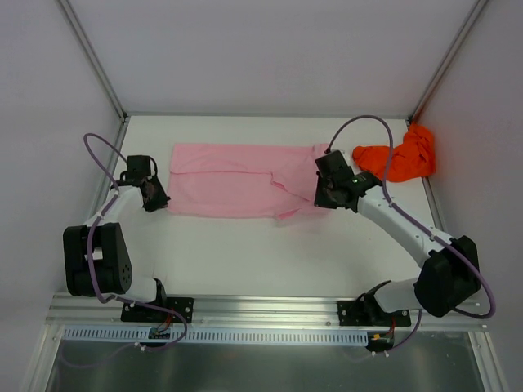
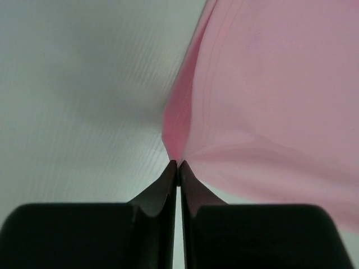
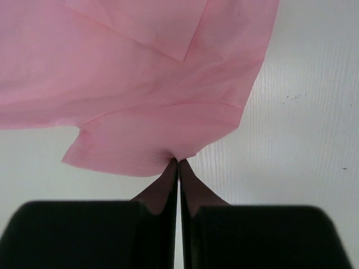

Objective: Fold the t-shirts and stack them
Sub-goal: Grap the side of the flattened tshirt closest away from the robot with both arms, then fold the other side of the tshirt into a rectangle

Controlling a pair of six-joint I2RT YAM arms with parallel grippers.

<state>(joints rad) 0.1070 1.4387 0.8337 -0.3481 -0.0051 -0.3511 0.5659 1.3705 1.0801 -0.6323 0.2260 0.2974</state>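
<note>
The left gripper (image 1: pixel 155 199) is sitting at the left end of the pink t-shirt (image 1: pixel 233 183), its jaws pressed together and pinching the shirt's left edge. The left wrist view is showing this grip closely. There the fabric is drawing up into a narrow peak exactly where the two dark fingertips (image 2: pixel 168 175) are meeting, a detail too coarse to resolve in the top view. The pink t-shirt is lying spread lengthwise across the far half of the white table (image 1: pixel 245 253). It is partly folded, with an overlapping layer along its far edge and a creased flap at its right end. The right gripper (image 1: pixel 328 194) is holding that right end above the table, jaws likewise closed and nipping the hem of the flap. The right wrist view is showing the hem stitching and the fold lines beyond it, while in the top view the arm is hiding this area. The orange-red t-shirt (image 1: pixel 404 157) is lying crumpled in the far right corner of the table, near the pink shirt's right end, and is appearing in the top view only. No view is resolving a label or writing well enough to read.
</note>
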